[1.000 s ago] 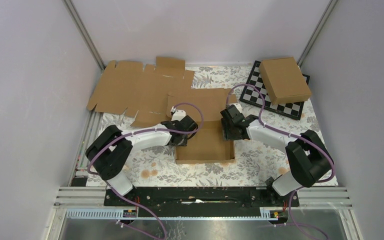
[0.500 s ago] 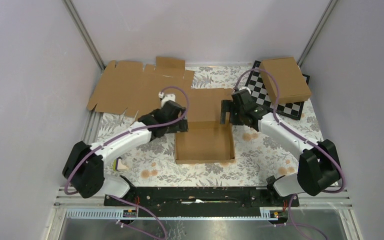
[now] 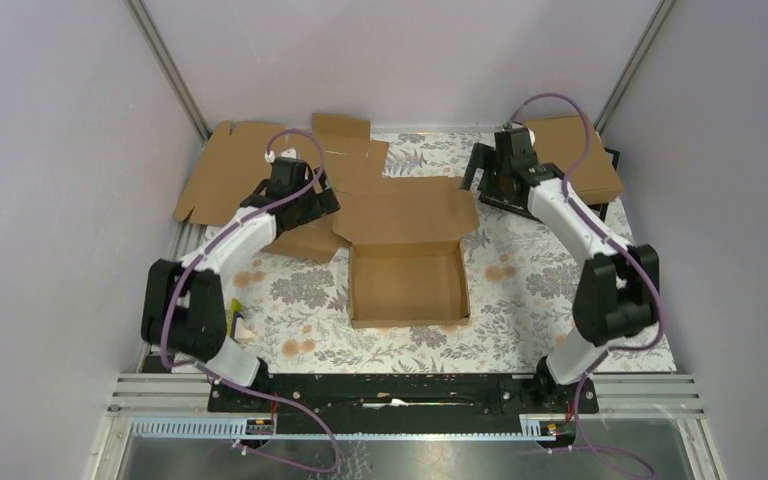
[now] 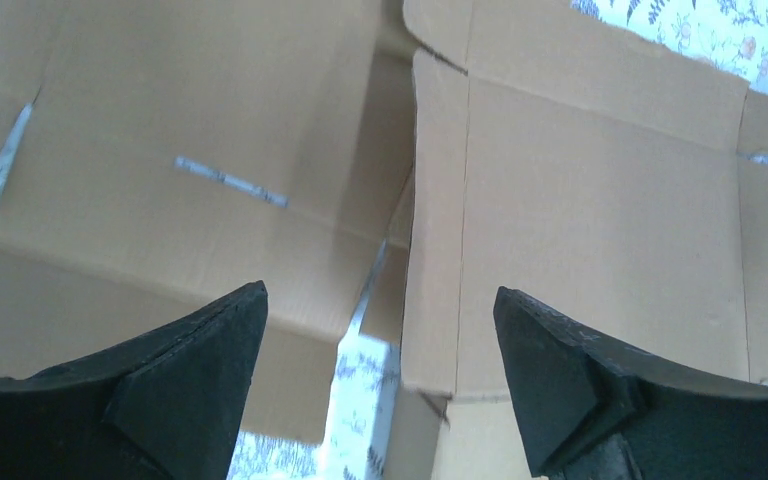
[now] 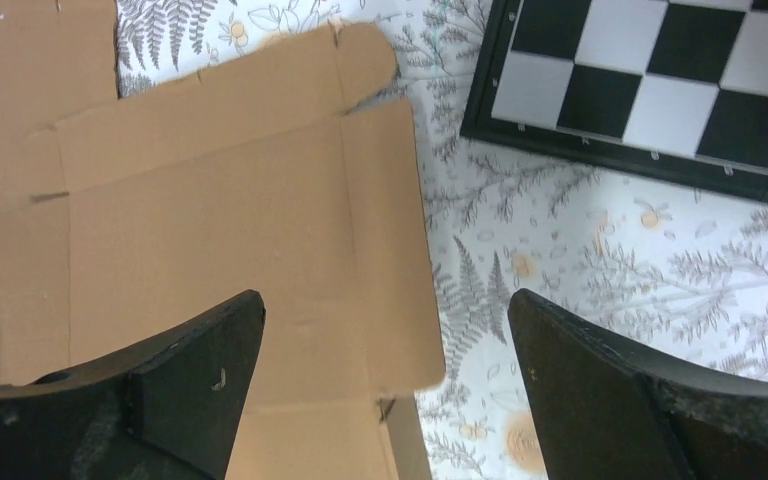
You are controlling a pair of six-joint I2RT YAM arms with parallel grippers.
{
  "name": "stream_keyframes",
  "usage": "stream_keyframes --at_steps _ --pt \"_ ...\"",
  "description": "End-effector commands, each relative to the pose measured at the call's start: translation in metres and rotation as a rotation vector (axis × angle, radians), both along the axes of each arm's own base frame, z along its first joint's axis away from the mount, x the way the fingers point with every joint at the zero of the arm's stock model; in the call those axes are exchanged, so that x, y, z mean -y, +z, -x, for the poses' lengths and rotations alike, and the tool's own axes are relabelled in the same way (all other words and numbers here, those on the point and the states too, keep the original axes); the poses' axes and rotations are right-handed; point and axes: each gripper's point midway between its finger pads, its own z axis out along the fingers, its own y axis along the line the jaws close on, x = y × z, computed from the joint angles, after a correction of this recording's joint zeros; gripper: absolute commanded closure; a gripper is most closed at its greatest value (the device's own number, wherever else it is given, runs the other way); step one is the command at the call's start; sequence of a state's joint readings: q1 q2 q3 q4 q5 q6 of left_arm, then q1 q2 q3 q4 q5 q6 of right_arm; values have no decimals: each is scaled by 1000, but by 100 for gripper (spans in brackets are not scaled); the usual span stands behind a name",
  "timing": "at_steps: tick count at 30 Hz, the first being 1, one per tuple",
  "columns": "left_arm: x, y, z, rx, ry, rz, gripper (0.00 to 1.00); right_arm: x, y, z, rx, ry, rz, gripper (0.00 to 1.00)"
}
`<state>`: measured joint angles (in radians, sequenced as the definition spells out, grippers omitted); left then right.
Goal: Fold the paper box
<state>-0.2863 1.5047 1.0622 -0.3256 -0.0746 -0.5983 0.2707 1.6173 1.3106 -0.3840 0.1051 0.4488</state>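
Spread, empty: left gripper (image 4: 380, 300), right gripper (image 5: 385, 300) — lid (image 3: 407, 213) ears flat, may jam on box (image 3: 407, 285) walls.

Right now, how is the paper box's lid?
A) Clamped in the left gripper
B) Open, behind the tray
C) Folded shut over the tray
B: in the top view the lid of the paper box is spread open on the far side of the tray, the tray's inside is in full view, and no gripper holds it.
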Motion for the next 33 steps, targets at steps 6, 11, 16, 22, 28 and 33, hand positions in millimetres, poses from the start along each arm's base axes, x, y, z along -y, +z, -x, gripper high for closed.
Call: stream_keyframes --at_steps 6,11,16,22,28,33 --pt "28 -22 -59 -39 -136 146 12 -2 -39 -53 -130 94 -75 0" --pt "34 -26 -73 -20 -161 196 14 -12 -72 -64 -210 146 -144 2" --pt "42 -40 -82 -45 -185 220 23 -26 -90 -68 -254 189 -203 8" --pt "43 -39 -96 -21 -198 201 41 -35 -92 -78 -256 211 -243 31" --pt "55 -38 -101 5 -211 235 63 -37 -89 -87 -239 215 -242 65" --pt "59 -28 -105 52 -211 167 88 -41 -79 -90 -214 224 -214 97"
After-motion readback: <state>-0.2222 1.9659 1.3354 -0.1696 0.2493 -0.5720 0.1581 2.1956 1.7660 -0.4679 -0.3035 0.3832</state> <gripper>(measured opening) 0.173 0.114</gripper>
